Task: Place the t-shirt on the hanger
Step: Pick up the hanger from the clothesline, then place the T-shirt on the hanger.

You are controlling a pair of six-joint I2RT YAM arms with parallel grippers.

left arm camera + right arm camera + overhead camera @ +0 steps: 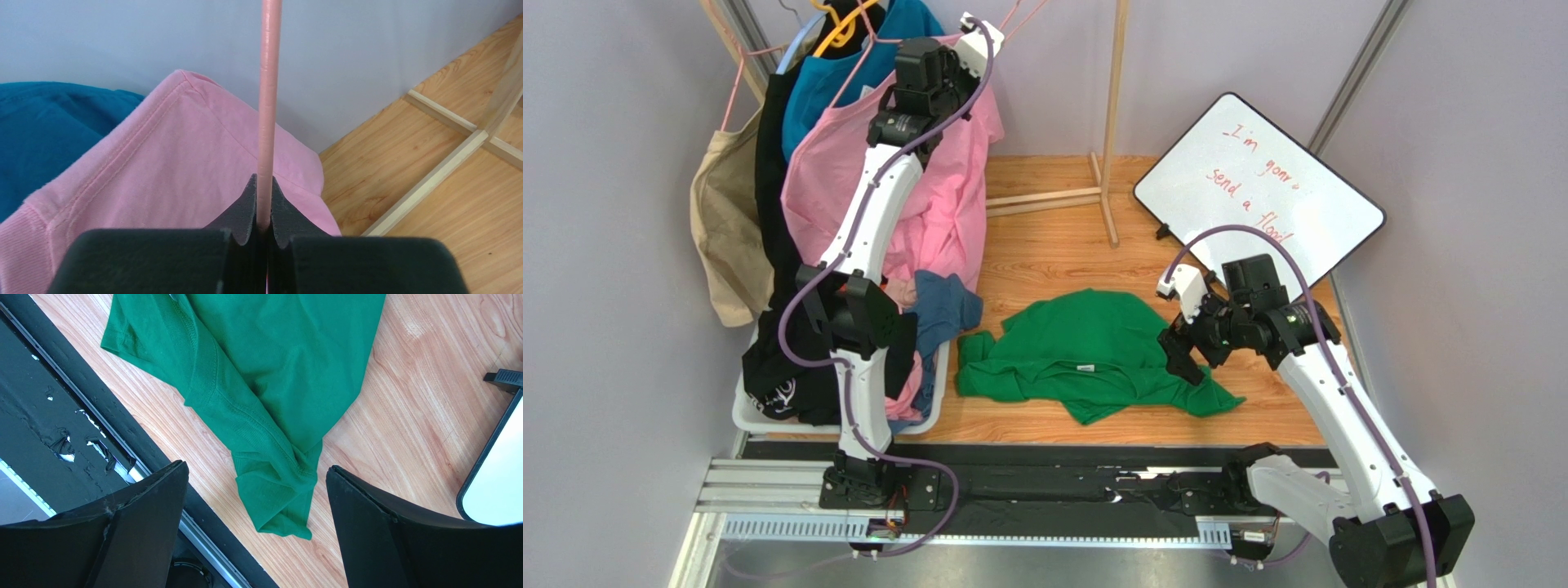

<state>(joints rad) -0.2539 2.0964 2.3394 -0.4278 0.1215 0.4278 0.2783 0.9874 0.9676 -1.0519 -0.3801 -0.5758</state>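
Note:
The green t-shirt (1081, 349) lies crumpled on the wooden table, its white label (1086, 368) showing at the neck. My right gripper (1182, 355) is open and empty, hovering well above the shirt's right sleeve (270, 478), which lies below its fingers (256, 471). My left gripper (979, 37) is raised at the clothes rack and is shut on the pale-pink wire of the hanger (266, 110), seen in the left wrist view (264, 184). The rest of the hanger's frame is out of that view.
A pink t-shirt (940, 184) and a teal-blue shirt (817, 86) hang on the rack under a yellow-orange hanger (844, 25). A white basket (756, 417) of clothes stands at the left. A whiteboard (1259, 196) leans at the right. A wooden rack frame (1112, 123) stands behind.

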